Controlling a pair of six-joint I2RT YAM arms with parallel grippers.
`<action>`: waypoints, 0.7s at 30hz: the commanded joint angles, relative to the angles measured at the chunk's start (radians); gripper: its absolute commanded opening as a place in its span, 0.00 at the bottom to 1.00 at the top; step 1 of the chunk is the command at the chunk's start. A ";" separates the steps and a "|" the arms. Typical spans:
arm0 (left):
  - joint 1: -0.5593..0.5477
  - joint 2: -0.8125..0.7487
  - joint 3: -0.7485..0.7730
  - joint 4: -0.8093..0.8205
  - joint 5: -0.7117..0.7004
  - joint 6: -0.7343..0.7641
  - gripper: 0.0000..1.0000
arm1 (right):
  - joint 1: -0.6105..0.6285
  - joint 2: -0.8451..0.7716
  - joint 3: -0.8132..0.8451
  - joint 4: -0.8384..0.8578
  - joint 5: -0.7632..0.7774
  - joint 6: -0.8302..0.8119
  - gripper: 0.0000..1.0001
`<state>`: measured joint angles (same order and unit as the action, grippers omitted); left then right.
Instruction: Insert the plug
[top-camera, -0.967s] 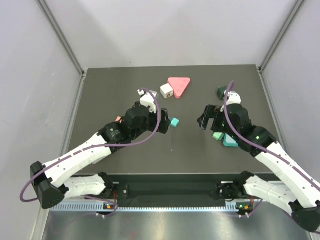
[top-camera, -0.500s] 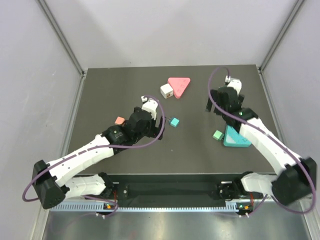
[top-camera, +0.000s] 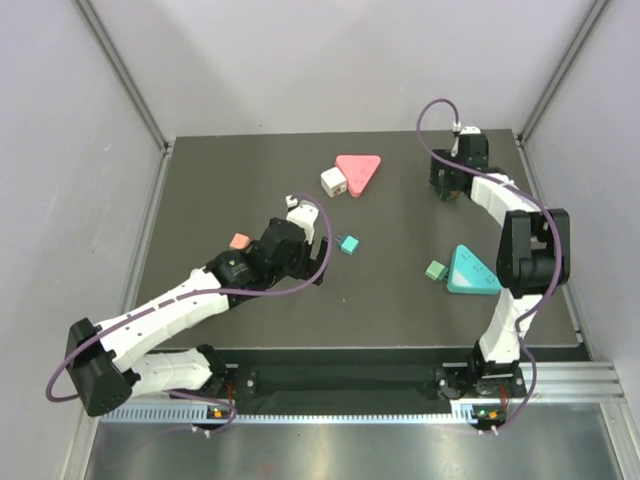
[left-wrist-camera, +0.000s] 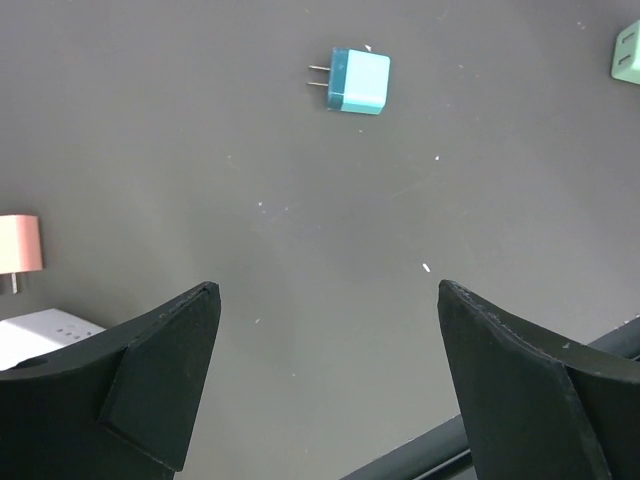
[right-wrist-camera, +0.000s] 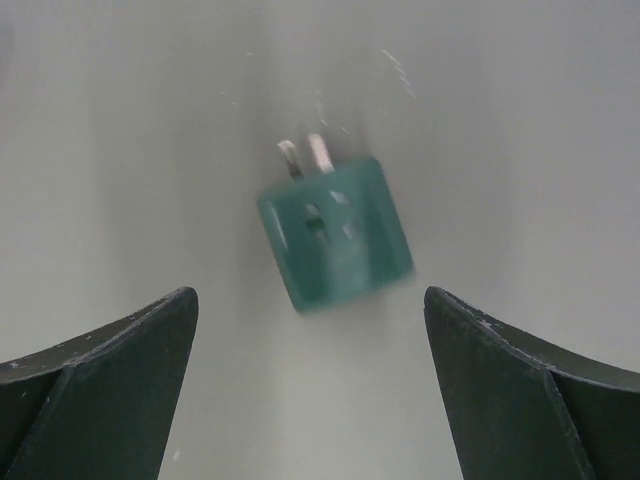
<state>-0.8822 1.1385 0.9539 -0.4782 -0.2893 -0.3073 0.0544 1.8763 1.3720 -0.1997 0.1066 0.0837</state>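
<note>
A cyan plug (left-wrist-camera: 358, 81) lies on the dark table with its prongs pointing left; from above the cyan plug (top-camera: 349, 244) sits just right of my left gripper (top-camera: 320, 255). My left gripper (left-wrist-camera: 328, 290) is open and empty, short of that plug. My right gripper (top-camera: 447, 186) reaches to the back right. In the right wrist view a blurred dark green plug (right-wrist-camera: 335, 235) lies just ahead of my open right gripper (right-wrist-camera: 308, 300), prongs pointing away. A white plug (top-camera: 332, 181) sits against a pink triangular socket block (top-camera: 360, 170).
A teal triangular block (top-camera: 470, 271) with a small green plug (top-camera: 435, 269) beside it lies at the right. A small pink plug (top-camera: 239, 241) lies left of my left arm. Grey walls close in the table on three sides.
My right arm has swung from the table's middle right out to the back right, over the dark green plug. My left gripper has drawn back a little from the cyan plug.
</note>
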 joint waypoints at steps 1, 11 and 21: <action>0.005 -0.029 0.040 -0.007 -0.042 0.013 0.94 | -0.010 0.067 0.117 0.023 -0.090 -0.174 0.94; 0.015 -0.028 0.043 0.065 0.037 0.027 0.94 | -0.011 0.190 0.216 -0.046 -0.039 -0.331 0.88; 0.032 -0.039 0.100 0.046 0.065 -0.024 0.89 | -0.005 0.181 0.240 -0.124 -0.090 -0.328 0.33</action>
<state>-0.8585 1.1320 1.0023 -0.4641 -0.2340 -0.3012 0.0479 2.0842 1.5551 -0.2726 0.0551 -0.2539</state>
